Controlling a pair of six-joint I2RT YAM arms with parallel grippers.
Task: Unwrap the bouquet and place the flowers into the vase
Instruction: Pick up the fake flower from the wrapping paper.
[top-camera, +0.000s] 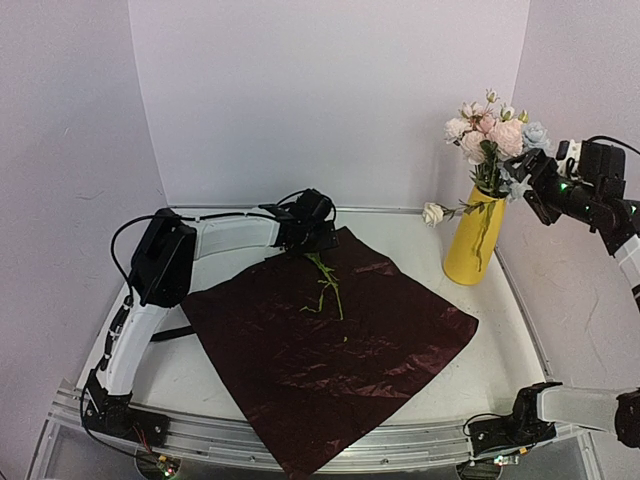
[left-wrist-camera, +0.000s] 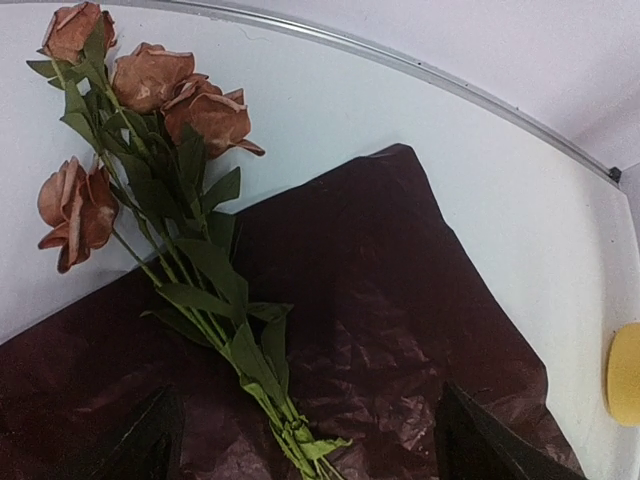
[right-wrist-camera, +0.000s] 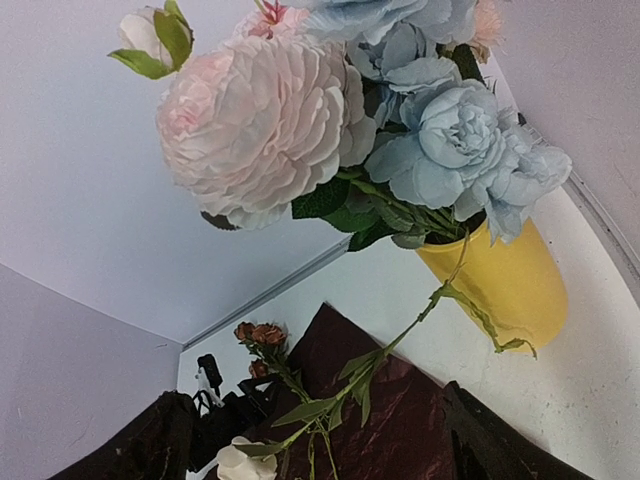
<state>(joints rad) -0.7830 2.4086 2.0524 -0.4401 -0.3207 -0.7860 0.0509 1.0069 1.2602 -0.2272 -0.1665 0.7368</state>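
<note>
The bouquet is undone. Its dark red wrap (top-camera: 330, 350) lies spread flat on the table. A bunch of rust-orange flowers (left-wrist-camera: 150, 85) on green stems (top-camera: 326, 283) rests on the wrap's far corner. My left gripper (top-camera: 308, 232) hovers low over it, open, with the stem ends between its fingers (left-wrist-camera: 150, 440) and untouched. The mustard vase (top-camera: 472, 242) stands at the right and holds pink, white and pale blue flowers (right-wrist-camera: 260, 120). One white rose (top-camera: 432, 213) droops out over the vase's left side. My right gripper (top-camera: 530, 175) is open in the air beside those blooms, holding nothing.
A raised metal rim (top-camera: 250, 210) rings the white table. White walls stand close behind and at both sides. A black strip (top-camera: 172, 333) lies by the wrap's left edge, beside the left arm. The wrap's near corner (top-camera: 300, 462) overhangs the front rail.
</note>
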